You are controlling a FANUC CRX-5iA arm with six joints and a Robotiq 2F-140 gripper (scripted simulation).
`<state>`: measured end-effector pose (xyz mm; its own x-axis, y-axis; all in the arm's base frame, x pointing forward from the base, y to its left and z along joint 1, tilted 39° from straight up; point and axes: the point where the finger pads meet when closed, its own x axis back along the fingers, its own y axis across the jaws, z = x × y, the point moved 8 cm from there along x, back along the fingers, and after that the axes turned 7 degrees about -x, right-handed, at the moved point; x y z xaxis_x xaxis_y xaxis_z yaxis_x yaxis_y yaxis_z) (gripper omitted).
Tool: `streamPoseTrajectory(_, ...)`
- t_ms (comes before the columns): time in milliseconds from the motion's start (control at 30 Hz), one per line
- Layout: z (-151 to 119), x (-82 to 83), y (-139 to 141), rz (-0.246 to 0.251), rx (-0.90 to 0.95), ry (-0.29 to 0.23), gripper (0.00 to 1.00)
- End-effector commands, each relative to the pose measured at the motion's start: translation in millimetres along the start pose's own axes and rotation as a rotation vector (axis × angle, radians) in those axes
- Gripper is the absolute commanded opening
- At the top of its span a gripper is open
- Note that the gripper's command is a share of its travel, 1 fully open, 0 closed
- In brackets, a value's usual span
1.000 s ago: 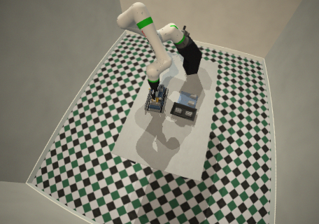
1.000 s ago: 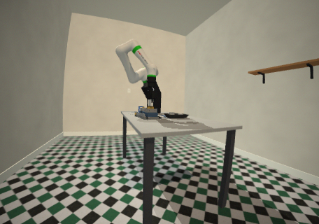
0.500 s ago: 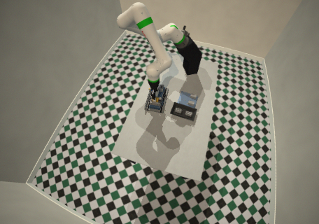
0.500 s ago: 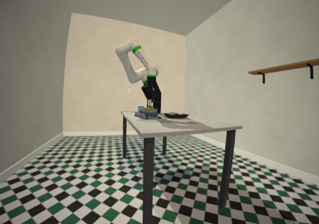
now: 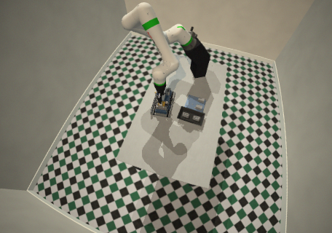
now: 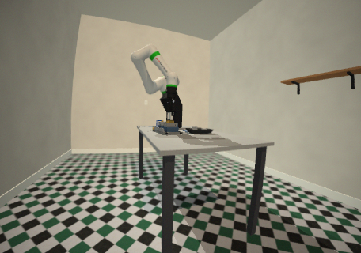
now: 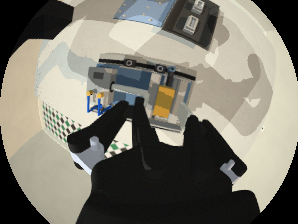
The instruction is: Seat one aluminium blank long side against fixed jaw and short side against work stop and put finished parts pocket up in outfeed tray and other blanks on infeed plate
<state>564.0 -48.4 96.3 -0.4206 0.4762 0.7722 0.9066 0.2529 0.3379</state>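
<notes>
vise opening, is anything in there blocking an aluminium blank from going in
Yes, it seems so. In the wrist view a brass-coloured block lies in the vise, just below the open gripper. It would likely have to come out first.

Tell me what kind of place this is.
Probably a small machine-tending workcell set up in a bare room. A white robot arm stands on a grey table, reaching over a vise, with a blue loading plate and a dark parts tray beside it.

Vise (image 7: 143, 90) close under pincer (image 7: 160, 137), open tabletop (image 5: 189, 155) beyond
</notes>
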Motion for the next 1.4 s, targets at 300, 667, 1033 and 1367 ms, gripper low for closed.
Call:
streamPoseTrajectory(300, 0.1, 0.1, 0.1, 0.0, 0.0, 0.0, 0.4)
streamPoseTrajectory(667, 0.1, -0.2, 0.1, 0.0, 0.0, 0.0, 0.4)
streamPoseTrajectory(1033, 0.1, -2.3, 0.2, 0.0, 0.0, 0.0, 0.4)
streamPoseTrajectory(1367, 0.1, -6.8, 0.2, 0.0, 0.0, 0.0, 0.4)
